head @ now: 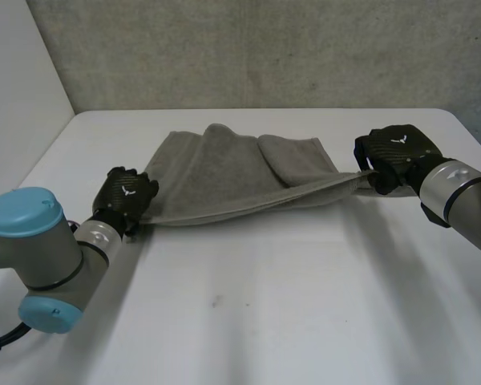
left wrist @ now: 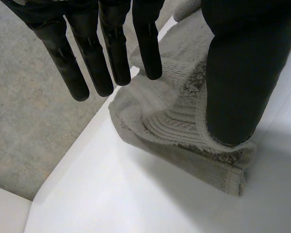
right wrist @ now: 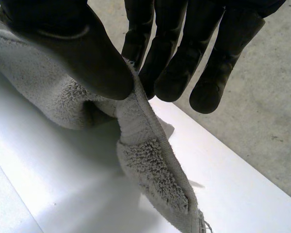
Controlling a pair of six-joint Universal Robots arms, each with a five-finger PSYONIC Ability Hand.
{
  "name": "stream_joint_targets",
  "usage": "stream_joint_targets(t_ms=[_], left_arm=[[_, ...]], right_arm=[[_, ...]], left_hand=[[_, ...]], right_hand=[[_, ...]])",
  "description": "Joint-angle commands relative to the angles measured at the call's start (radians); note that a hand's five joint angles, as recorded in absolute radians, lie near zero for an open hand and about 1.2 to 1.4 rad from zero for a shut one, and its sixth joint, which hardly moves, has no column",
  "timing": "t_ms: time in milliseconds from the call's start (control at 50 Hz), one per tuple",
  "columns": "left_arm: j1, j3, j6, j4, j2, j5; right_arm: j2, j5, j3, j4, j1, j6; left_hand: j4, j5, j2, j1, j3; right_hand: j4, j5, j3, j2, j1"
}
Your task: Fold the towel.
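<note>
The grey towel (head: 232, 172) lies folded across the far half of the white table (head: 264, 305). My left hand (head: 127, 196) sits at its near left corner. In the left wrist view its fingers (left wrist: 111, 48) are straight and spread above the towel (left wrist: 184, 121), while the thumb (left wrist: 242, 73) rests on the corner's hem. My right hand (head: 397, 154) is at the towel's right end and holds that corner a little off the table. The right wrist view has the thumb (right wrist: 72, 43) and fingers pinching the towel's edge (right wrist: 150, 170), with the rest hanging below.
A grey concrete wall (head: 256, 48) stands behind the table's far edge. The table's left edge (head: 48, 152) runs close to my left hand. Bare white tabletop stretches in front of the towel.
</note>
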Motion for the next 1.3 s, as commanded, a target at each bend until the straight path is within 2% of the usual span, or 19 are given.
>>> stream_joint_targets(t_ms=[20, 60, 80, 100, 120, 140, 260, 380, 480, 520, 540, 580, 640, 740, 840, 980, 1180, 1280, 1300], left_arm=[[0.002, 0.004, -0.017, -0.002, -0.002, 0.002], [0.005, 0.004, -0.017, -0.003, -0.001, 0.002], [0.011, 0.002, -0.018, -0.005, 0.002, 0.002], [0.011, 0.002, -0.018, -0.005, 0.002, 0.002], [0.017, 0.001, -0.018, -0.005, 0.008, 0.000], [0.022, -0.001, -0.020, -0.006, 0.016, -0.001], [0.031, -0.015, -0.029, -0.009, 0.067, -0.001], [0.051, -0.113, -0.015, -0.012, 0.206, 0.002], [0.057, -0.217, 0.032, -0.051, 0.370, 0.002], [0.063, -0.286, 0.103, -0.101, 0.514, 0.002], [0.063, -0.286, 0.103, -0.101, 0.515, 0.002], [0.065, -0.329, 0.173, -0.171, 0.631, 0.003], [0.065, -0.341, 0.201, -0.213, 0.679, 0.003], [0.060, -0.346, 0.233, -0.372, 0.795, 0.005], [0.066, -0.352, 0.239, -0.400, 0.791, 0.005], [0.077, -0.349, 0.241, -0.397, 0.723, 0.003], [0.077, -0.285, 0.242, -0.324, 0.554, 0.003], [0.057, -0.110, 0.246, -0.284, 0.360, 0.002], [0.057, -0.110, 0.246, -0.284, 0.360, 0.002]], right_arm=[[-0.020, 0.009, 0.005, -0.006, -0.043, -0.002], [-0.023, 0.006, 0.005, -0.006, -0.055, -0.002], [-0.026, 0.000, 0.007, -0.006, -0.067, -0.002], [-0.026, 0.000, 0.007, -0.006, -0.067, -0.002], [-0.026, -0.001, 0.010, -0.006, -0.075, 0.000], [-0.026, -0.003, 0.013, -0.006, -0.076, -0.002], [-0.026, -0.003, 0.025, 0.003, -0.073, -0.006], [-0.040, -0.008, 0.040, 0.018, -0.070, -0.064], [-0.135, -0.008, 0.079, 0.115, -0.080, -0.238], [-0.193, 0.011, 0.111, 0.188, -0.092, -0.377], [-0.194, 0.011, 0.111, 0.189, -0.092, -0.377], [-0.279, 0.015, 0.143, 0.251, -0.101, -0.480], [-0.330, 0.015, 0.160, 0.276, -0.104, -0.512], [-0.521, 0.012, 0.203, 0.316, -0.118, -0.545], [-0.588, 0.012, 0.234, 0.318, -0.124, -0.554], [-0.557, 0.012, 0.243, 0.315, -0.109, -0.554], [-0.330, 0.014, 0.192, 0.308, -0.083, -0.555], [-0.116, 0.031, 0.017, 0.311, -0.028, -0.552], [-0.115, 0.031, 0.016, 0.311, -0.027, -0.552]], left_hand=[[0.182, 0.179, 0.181, 0.181, 0.182], [0.253, 0.250, 0.252, 0.252, 0.252], [0.433, 0.430, 0.432, 0.432, 0.433], [0.435, 0.432, 0.434, 0.434, 0.434], [0.693, 0.691, 0.692, 0.692, 0.693], [0.835, 0.832, 0.834, 0.834, 0.835], [0.837, 0.834, 0.836, 0.835, 0.836], [0.837, 0.834, 0.836, 0.835, 0.836], [0.837, 0.834, 0.836, 0.835, 0.836], [0.837, 0.834, 0.836, 0.835, 0.836], [0.837, 0.834, 0.836, 0.835, 0.836], [0.837, 0.834, 0.836, 0.835, 0.836], [0.837, 0.834, 0.836, 0.835, 0.836], [0.837, 0.834, 0.836, 0.835, 0.836], [0.837, 0.834, 0.836, 0.835, 0.836], [0.837, 0.834, 0.836, 0.835, 0.836], [0.837, 0.834, 0.836, 0.835, 0.836], [0.837, 0.834, 0.836, 0.835, 0.836], [0.837, 0.834, 0.836, 0.835, 0.836]], right_hand=[[0.052, 0.054, 0.054, 0.062, 0.071], [0.052, 0.054, 0.054, 0.062, 0.071], [0.052, 0.054, 0.054, 0.062, 0.071], [0.052, 0.054, 0.054, 0.062, 0.071], [0.052, 0.054, 0.054, 0.062, 0.071], [0.052, 0.054, 0.054, 0.062, 0.071], [0.052, 0.054, 0.054, 0.062, 0.071], [0.052, 0.054, 0.054, 0.062, 0.071], [0.052, 0.054, 0.054, 0.062, 0.071], [0.052, 0.054, 0.054, 0.062, 0.071], [0.052, 0.054, 0.054, 0.062, 0.071], [0.052, 0.054, 0.054, 0.062, 0.071], [0.052, 0.054, 0.054, 0.062, 0.071], [0.052, 0.054, 0.054, 0.062, 0.071], [0.052, 0.054, 0.054, 0.062, 0.071], [0.052, 0.054, 0.054, 0.062, 0.071], [0.052, 0.054, 0.054, 0.062, 0.071], [0.052, 0.054, 0.054, 0.062, 0.071], [0.052, 0.054, 0.054, 0.062, 0.071]])
